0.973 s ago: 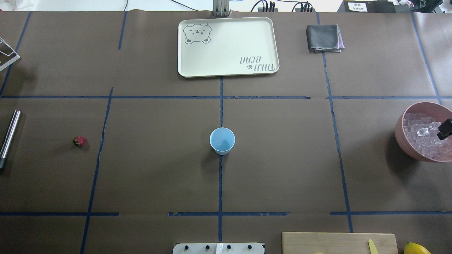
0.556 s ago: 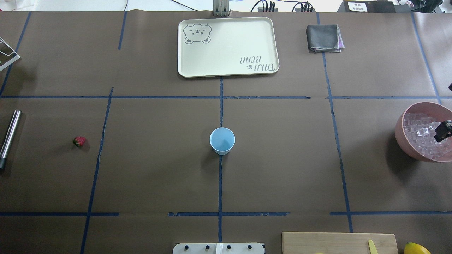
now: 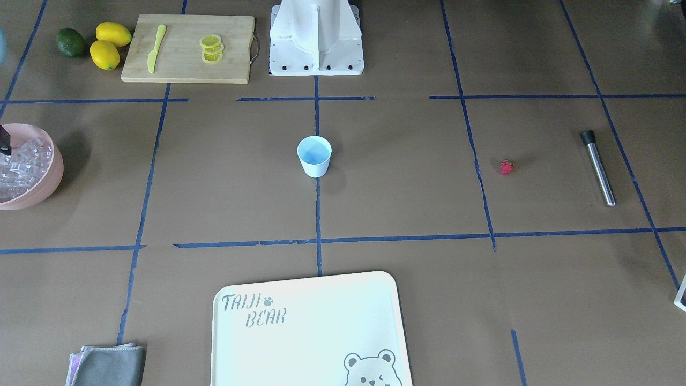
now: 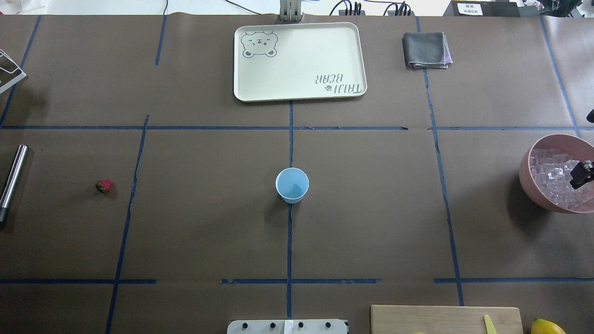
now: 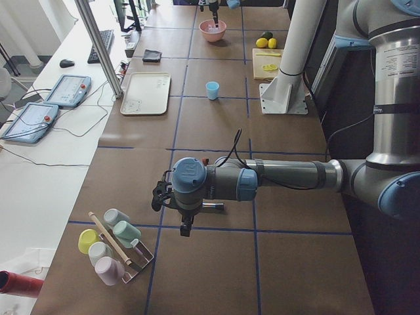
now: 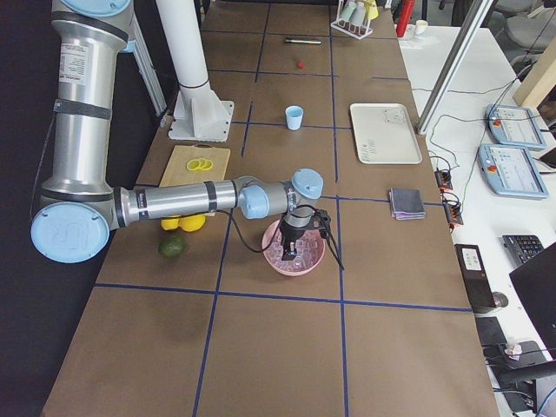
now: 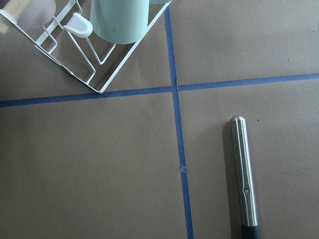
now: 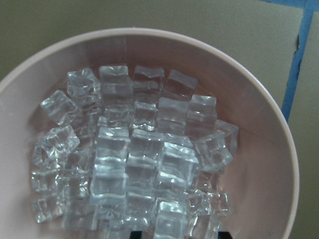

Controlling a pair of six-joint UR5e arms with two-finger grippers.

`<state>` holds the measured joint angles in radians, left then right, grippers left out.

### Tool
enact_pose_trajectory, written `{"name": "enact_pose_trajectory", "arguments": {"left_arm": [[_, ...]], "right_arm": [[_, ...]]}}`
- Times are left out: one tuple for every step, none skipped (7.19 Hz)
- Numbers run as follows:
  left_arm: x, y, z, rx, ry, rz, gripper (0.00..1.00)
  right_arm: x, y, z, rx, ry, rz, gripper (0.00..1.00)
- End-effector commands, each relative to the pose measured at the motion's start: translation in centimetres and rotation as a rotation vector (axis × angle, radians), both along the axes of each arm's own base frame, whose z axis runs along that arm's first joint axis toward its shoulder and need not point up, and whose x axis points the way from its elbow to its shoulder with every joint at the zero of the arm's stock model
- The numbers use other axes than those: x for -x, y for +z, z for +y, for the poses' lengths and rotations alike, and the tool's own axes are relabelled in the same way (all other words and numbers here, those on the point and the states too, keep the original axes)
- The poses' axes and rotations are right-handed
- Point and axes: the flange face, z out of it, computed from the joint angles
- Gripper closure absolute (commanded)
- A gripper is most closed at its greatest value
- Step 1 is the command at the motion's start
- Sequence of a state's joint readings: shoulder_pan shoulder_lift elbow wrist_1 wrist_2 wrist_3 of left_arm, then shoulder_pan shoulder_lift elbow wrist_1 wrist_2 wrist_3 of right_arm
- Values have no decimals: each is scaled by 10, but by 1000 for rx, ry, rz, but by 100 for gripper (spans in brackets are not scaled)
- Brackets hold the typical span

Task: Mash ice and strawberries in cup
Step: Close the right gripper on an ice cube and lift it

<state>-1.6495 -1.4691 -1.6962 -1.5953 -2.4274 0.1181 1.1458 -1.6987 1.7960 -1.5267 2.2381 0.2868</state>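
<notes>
**Station status: right arm over ice bowl, cup unloaded**

1. Cup: stands upright at the table centre on the blue tape line. Its interior shows nothing inside.
2. Ice: all cubes lie heaped in the pink bowl at the table's right end, well apart from the cup.
3. Strawberry: lies alone on the brown table cover at the left side, well apart from the cup, between it and the metal muddler.
4. Right gripper: points down into the pink bowl, its tips at the ice. The wrist camera catches only dark slivers of it at the bottom edge, and the fingers are partly open.
5. Left gripper: hangs over the table's left end near the muddler and the white wire cup rack. Its fingers appear only in the side view, so open or closed cannot be determined.
</notes>
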Motion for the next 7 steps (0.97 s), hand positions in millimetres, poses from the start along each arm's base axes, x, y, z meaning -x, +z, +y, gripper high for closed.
{"name": "enact_pose_trajectory", "arguments": {"left_arm": [[1, -3, 0, -4, -3, 1, 0], [2, -6, 1, -12, -4, 0, 0], [2, -7, 1, -12, -4, 0, 0], [2, -7, 1, -12, -4, 0, 0], [2, -7, 1, -10, -6, 0, 0], [2, -9, 0, -13, -6, 1, 0], [3, -8, 1, -12, -7, 1, 0]], "right_arm": [[8, 5, -3, 2, -14, 16, 41], [10, 6, -7, -5, -16, 21, 41], [9, 6, -7, -6, -16, 23, 41], [8, 6, -7, -5, -13, 23, 41], [8, 4, -7, -4, -11, 21, 42], [9, 4, -7, -4, -12, 20, 48], [9, 5, -7, -2, -13, 21, 65]]}}
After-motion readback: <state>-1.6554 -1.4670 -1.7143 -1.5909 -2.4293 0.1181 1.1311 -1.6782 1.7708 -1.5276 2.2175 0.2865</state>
